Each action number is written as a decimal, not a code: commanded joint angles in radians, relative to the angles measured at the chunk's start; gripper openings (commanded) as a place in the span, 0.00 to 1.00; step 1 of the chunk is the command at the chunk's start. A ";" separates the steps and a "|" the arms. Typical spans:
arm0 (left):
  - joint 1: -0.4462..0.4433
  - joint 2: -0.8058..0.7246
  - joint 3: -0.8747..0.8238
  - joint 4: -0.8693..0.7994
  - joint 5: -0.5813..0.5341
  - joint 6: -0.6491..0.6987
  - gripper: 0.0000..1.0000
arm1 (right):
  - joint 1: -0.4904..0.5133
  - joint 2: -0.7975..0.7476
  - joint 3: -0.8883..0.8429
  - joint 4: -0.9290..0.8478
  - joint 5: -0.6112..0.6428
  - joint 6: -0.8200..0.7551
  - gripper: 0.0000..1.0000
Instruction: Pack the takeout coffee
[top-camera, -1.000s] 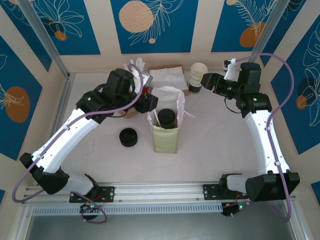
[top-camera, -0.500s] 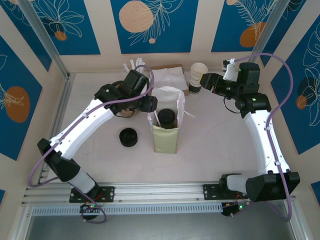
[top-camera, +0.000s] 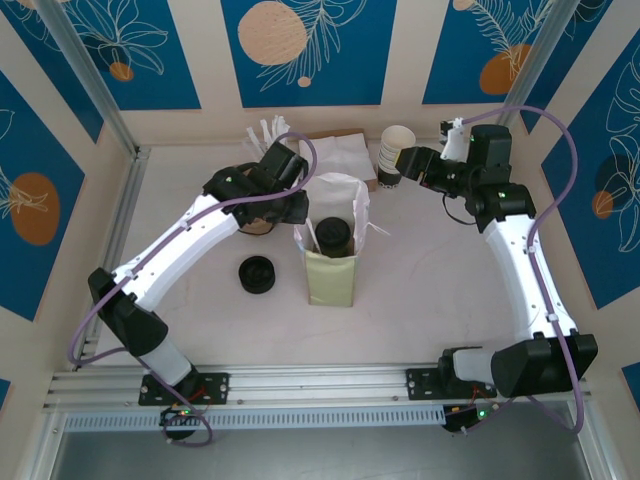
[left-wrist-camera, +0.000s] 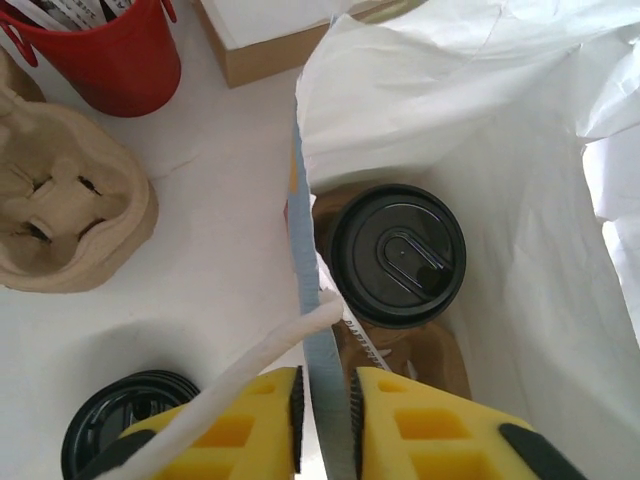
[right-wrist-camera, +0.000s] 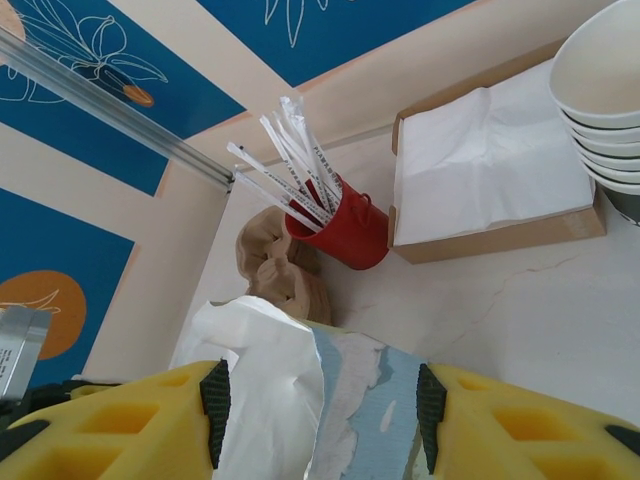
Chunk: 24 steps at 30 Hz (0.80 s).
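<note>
**Left gripper closing on the bag's rim, coffee already inside**

From above, the takeout coffee (top-camera: 333, 236) stands upright inside the open paper bag (top-camera: 330, 285) at the middle of the table (top-camera: 430, 300). The left gripper (top-camera: 297, 208) is at the bag's left rim. The right gripper (top-camera: 405, 160) is well apart from the bag, just beside the stacked white cups (top-camera: 397, 148). A loose black lid (top-camera: 258, 273) lies on the table left of the bag.

The left wrist camera adds detail: its yellow fingers (left-wrist-camera: 250, 430) are closing on the bag's wall, which runs edge-on between the black pads. A white twisted handle cord (left-wrist-camera: 250, 360) crosses the left finger. This view looks straight down on the cup's black lid. Outside the bag are a brown cardboard carrier (left-wrist-camera: 60, 220) and a red cup of straws (left-wrist-camera: 110, 50).

The right wrist camera shows its own fingers spread wide, holding nothing, and a box of napkins (right-wrist-camera: 490, 160) beyond them.

Since a second ago the left arm has swung in closer to the bag. The bag, coffee and loose lid have stayed put, and the right arm has barely shifted.

Print on the straw wrappers is too small to read.
</note>
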 joint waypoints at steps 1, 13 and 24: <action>-0.010 -0.034 -0.004 -0.013 -0.045 -0.017 0.17 | 0.012 0.020 0.002 0.023 0.022 -0.003 0.55; -0.003 -0.101 -0.051 -0.033 -0.124 -0.053 0.05 | 0.083 0.141 0.064 0.052 0.078 -0.023 0.52; 0.031 -0.177 -0.139 -0.038 -0.147 -0.096 0.05 | 0.186 0.340 0.202 0.050 0.206 -0.053 0.52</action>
